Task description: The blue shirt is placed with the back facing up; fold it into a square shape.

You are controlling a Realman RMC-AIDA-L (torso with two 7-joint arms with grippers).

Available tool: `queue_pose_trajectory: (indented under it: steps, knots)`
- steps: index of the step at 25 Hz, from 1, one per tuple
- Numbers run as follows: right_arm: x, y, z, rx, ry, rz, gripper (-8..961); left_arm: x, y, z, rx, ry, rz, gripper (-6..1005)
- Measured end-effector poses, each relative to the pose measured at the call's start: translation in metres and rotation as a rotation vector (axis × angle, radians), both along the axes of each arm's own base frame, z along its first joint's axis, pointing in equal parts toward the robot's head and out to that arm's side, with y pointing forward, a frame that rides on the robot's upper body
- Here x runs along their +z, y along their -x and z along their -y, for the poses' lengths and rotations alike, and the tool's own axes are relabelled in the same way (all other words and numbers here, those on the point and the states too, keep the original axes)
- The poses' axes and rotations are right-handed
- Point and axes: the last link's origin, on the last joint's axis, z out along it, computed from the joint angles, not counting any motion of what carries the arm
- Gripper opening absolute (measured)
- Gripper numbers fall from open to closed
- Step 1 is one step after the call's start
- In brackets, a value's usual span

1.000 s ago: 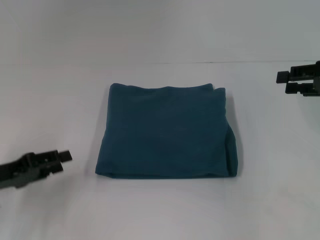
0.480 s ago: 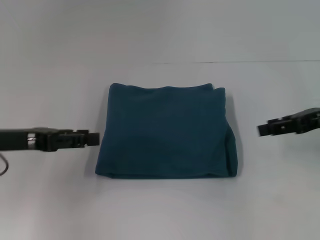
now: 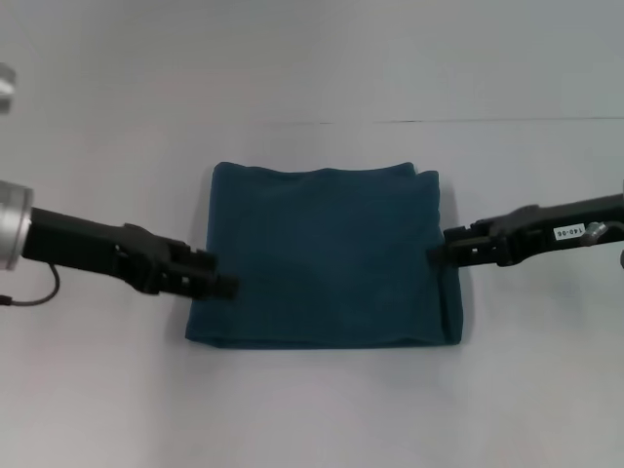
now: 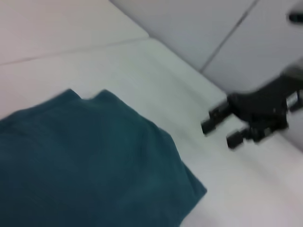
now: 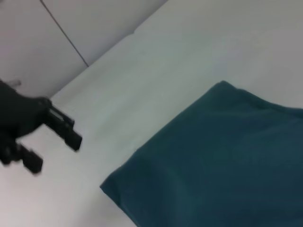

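While the blue shirt (image 3: 327, 258) lies folded square, left gripper (image 3: 226, 285) and right gripper (image 3: 439, 253) reach its sides; both are part open.

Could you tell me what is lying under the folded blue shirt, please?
Only the white table shows around the blue shirt. Whatever the cloth covers is hidden.

Both arms are matte black, each ending in a slim, blocky black end effector: the left end effector (image 3: 222, 286) and the right end effector (image 3: 441, 251). Behind the left one sit a silver cylindrical joint and a thin dark cable. Behind the right one, the link carries a small white printed label.
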Motion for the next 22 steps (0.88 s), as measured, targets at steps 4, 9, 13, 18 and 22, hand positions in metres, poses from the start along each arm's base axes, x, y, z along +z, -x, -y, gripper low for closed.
queue_pose_trajectory:
  steps: [4,9,13,18,22]
  knots:
    - [0.007,0.003,0.0,0.053,-0.046,-0.057,564,-0.006,-0.007,-0.003,-0.099,-0.001,-0.035,665]
    - [0.017,0.001,0.007,0.13,-0.166,-0.2,564,-0.008,-0.013,-0.006,-0.118,0.013,-0.025,664]
    - [0.017,-0.006,0.01,0.114,-0.193,-0.228,564,-0.014,-0.015,-0.006,-0.091,0.07,-0.006,664]
    - [0.014,-0.011,0.01,0.087,-0.161,-0.229,564,-0.012,-0.018,-0.017,-0.024,0.021,0.041,666]
    - [0.006,-0.013,0.012,0.056,-0.092,-0.205,565,-0.017,-0.023,-0.018,-0.03,0.023,0.049,665]
